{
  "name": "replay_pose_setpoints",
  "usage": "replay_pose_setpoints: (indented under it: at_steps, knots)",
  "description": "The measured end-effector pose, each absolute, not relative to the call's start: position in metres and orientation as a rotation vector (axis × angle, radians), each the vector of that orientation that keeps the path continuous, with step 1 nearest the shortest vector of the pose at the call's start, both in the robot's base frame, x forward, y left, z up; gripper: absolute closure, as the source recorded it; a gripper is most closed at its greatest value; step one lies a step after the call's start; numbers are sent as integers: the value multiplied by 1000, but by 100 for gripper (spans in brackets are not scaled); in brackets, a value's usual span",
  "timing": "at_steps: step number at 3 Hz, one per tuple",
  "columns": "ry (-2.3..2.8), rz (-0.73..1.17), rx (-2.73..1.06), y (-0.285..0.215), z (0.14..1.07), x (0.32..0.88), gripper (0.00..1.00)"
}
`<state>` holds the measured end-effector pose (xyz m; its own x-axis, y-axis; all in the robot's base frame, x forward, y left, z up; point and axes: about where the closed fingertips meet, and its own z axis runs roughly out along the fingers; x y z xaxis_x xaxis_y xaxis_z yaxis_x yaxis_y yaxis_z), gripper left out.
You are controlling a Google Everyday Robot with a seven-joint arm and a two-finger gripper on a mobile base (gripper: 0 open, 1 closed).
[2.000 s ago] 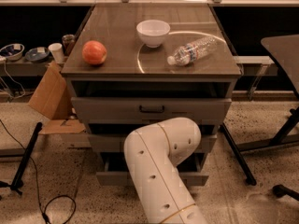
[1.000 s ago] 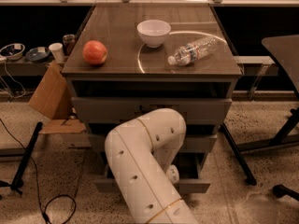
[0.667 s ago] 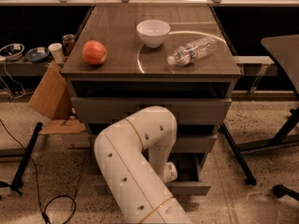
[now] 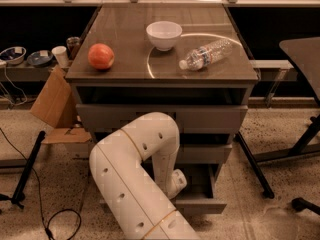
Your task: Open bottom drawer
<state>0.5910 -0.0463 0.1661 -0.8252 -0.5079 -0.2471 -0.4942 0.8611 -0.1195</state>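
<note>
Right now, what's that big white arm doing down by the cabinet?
A robot's white arm is bent down in front of a grey cabinet. Its gripper is low down, at the bottom drawer. That drawer stands partly pulled out, further than the two above it, and some of its grey inside shows. On the cabinet's top sit an apple, a white bowl and a water bottle lying on its side, none of them touched by the arm.

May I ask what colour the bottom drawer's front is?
Grey, in the camera view: the flat-fronted bottom drawer, with the gripper just above it.
</note>
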Motion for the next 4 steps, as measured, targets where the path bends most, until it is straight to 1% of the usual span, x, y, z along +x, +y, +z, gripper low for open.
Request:
replay_pose_setpoints:
  at_steps: [2, 4]
  knots:
    - [2806, -113, -1033, -56, 160, 569, 100]
    - [2806, -124, -1179, -69, 155, 549, 100]
